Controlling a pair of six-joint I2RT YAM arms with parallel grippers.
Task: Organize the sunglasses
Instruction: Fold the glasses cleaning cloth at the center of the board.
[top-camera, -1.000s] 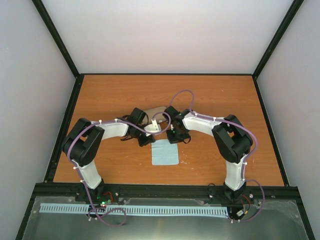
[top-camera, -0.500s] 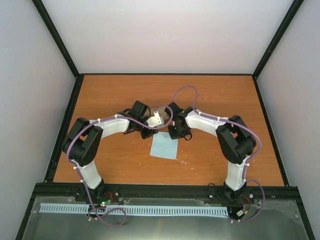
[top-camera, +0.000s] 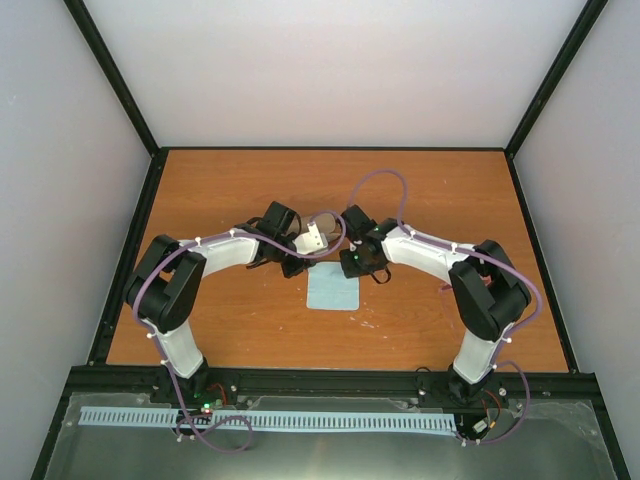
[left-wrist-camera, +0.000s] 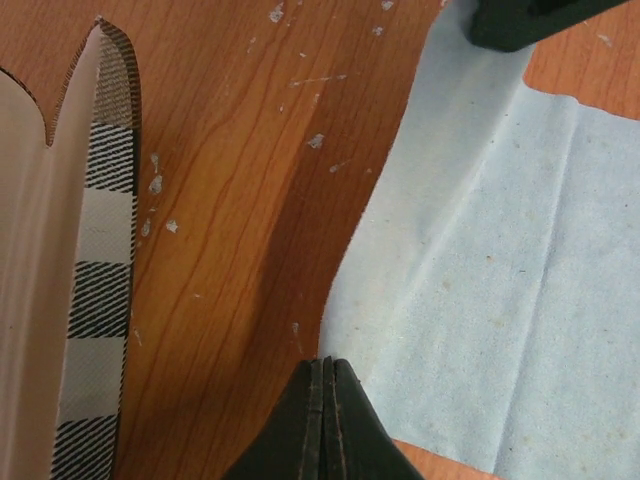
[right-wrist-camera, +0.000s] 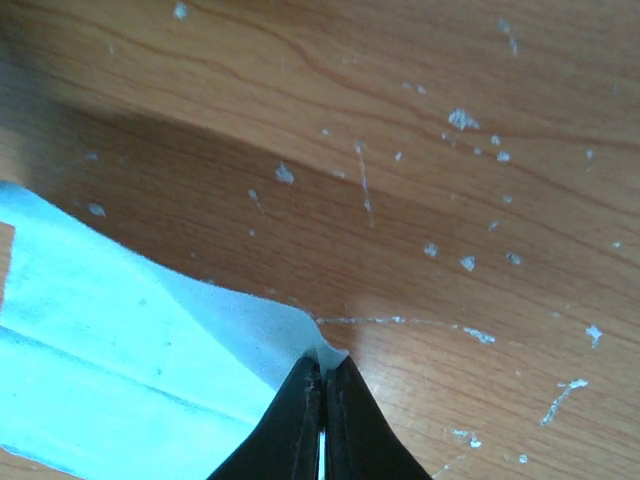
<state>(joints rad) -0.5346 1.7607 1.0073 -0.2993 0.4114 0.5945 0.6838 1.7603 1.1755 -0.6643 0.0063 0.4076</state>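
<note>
One counter (top-camera: 220, 190) is carrying one light blue cloth (top-camera: 332, 291) and one striped case (left-wrist-camera: 95, 260). Two robot arms are showing over it, one left arm (top-camera: 225, 258) and one right arm (top-camera: 425, 255). Two claws are showing: one left claw (left-wrist-camera: 322, 375) and one right claw (right-wrist-camera: 322, 378).

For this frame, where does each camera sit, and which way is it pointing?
Top external: above and behind the bases, looking down on the table; the left arm and right arm show whole.
Left wrist: looking down past the shut left gripper at the cloth edge and the case.
Right wrist: looking down past the shut right gripper at a cloth corner.
Shared: all three show the cloth.
</note>
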